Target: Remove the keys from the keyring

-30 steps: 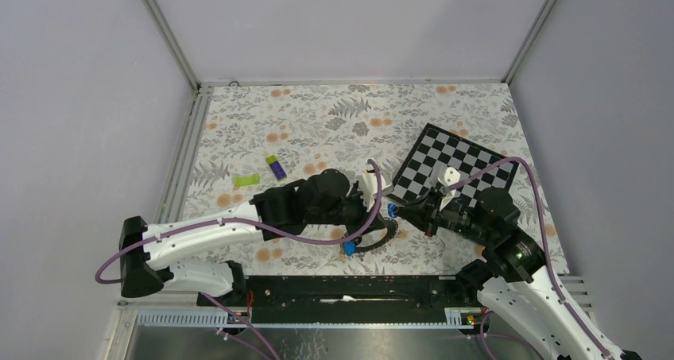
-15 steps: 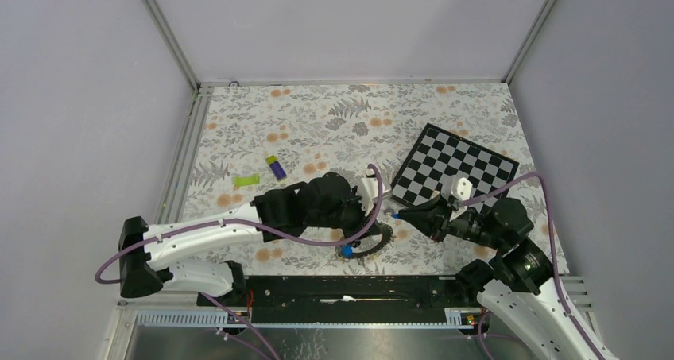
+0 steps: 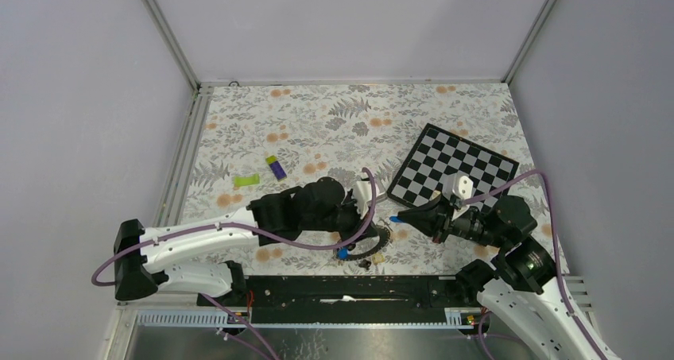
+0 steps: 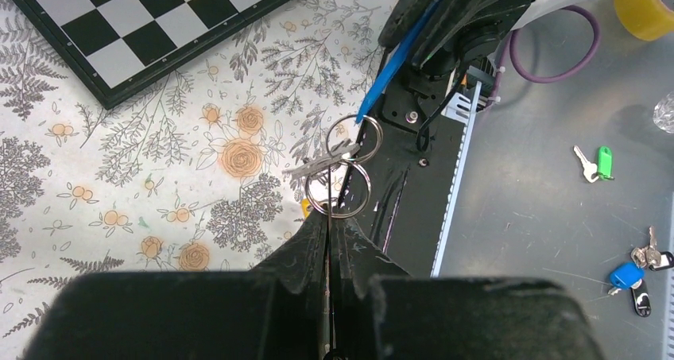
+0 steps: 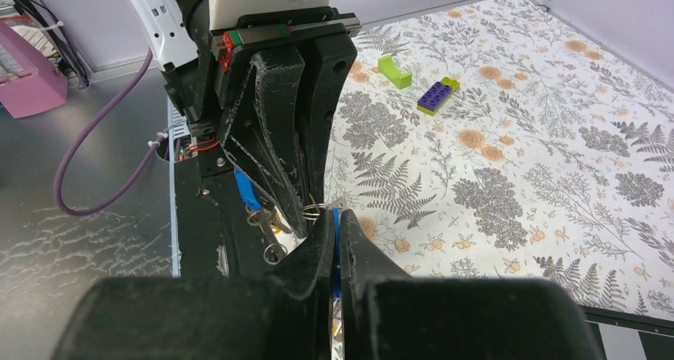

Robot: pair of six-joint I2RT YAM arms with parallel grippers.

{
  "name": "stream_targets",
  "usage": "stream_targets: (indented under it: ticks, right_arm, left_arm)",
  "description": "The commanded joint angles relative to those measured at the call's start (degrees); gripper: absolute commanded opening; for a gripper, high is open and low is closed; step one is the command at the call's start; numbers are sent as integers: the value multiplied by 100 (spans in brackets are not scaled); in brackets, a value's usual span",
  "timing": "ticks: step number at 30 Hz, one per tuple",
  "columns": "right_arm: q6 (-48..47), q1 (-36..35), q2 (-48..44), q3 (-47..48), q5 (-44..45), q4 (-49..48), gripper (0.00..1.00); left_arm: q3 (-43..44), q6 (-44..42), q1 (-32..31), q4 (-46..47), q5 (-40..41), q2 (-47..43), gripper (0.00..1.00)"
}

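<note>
The keyring (image 4: 338,191), thin wire loops, hangs over the near edge of the floral table (image 3: 318,121), between the two arms. A silver key (image 4: 316,166) lies across the loops. The left gripper (image 4: 328,231) has its jaws pinched tight on the lower loop. The right gripper (image 5: 336,226) has its jaws closed on a blue pry tool, whose tip meets the upper loop. The purple-and-green block (image 5: 438,95) and the chessboard (image 3: 453,165) sit well apart from them.

Counter (image 3: 318,114): white, grey fern and orange flower print.
Chessboard (image 3: 469,157): black-and-white checks.
Block (image 3: 276,167): purple and green.
Key tag (image 4: 389,66): blue.
Rings (image 4: 338,189): silver.
Left claw (image 4: 328,221), right claw (image 5: 335,217): black.
Cables (image 5: 57,187): purple.
</note>
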State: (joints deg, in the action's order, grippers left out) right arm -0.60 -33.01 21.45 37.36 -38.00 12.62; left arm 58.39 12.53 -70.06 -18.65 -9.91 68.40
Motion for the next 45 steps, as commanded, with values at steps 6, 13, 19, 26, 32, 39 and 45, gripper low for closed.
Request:
stream_targets:
  ticks: [6,13,19,26,32,39,45]
  right_arm:
    - [25,56,173,767,294,-256,0]
    - [255,54,823,1726,356,-51,0]
    - [333,54,1096,2093,238,-212,0]
    - [368,50,1210,2280,192,-253,0]
    - [484,49,1203,2285,161,-308,0]
    - [526,50,1186,2310,123,-308,0]
    - [495,54,1156,2281,126,-245,0]
  left_arm:
    - [-736,101,-7,1012,325,-689,2]
    - [-1526,108,-15,2592,488,-916,3]
    - [-1949,-65,-25,3416,789,-962,7]
    - [-2136,-222,-25,4071,973,-867,12]
    - [-2245,-319,-25,4541,1172,-784,17]
    - [-2153,-333,-25,4760,1249,-544,21]
    - [-2127,-296,-25,4967,1106,-470,23]
